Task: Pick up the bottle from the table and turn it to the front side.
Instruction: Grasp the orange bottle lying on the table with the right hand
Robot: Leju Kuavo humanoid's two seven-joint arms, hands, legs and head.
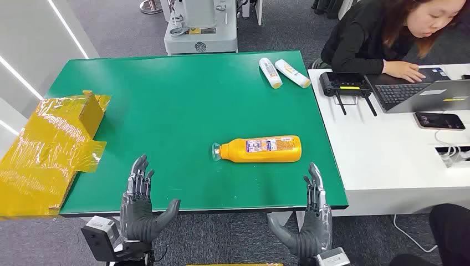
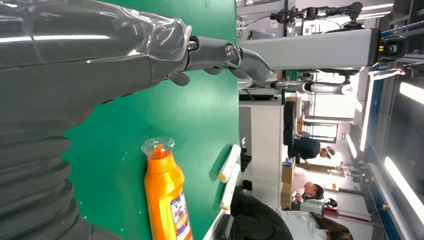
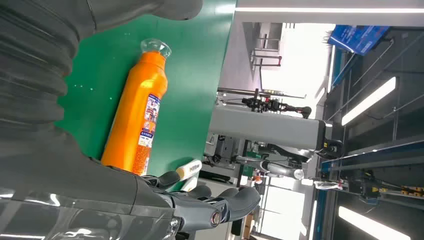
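While the long orange plastic bottle (image 1: 260,149) is lying on its side near the middle of the green table top (image 1: 166,100), clear cap pointing toward the robot's left, both arms are hovering at the near edge and nothing is being held. The robot's left hand (image 1: 138,202) is standing palm inward with its fingers spread and its thumb sticking out toward the centre; the right hand (image 1: 311,219) is mirroring it, fingers straight and apart. Neither is touching the bottle, which is sitting between them and a little farther in, closer to the right hand.

To my eye this is the very start: the reach is not yet begun, and the pick-up and the turning are both waiting. I would guess the next move is calling for one hand, probably the right, to travel forward over the bottle's body and close across its width, keeping clear of the slippery cap end, so it can be lifted and rolled about its long axis.

A white and blue label (image 1: 269,145) is facing up, with small print too fine for me to read; no brand is legible. Two white tubes (image 1: 282,72) are lying at the far right corner, their printing equally unreadable.
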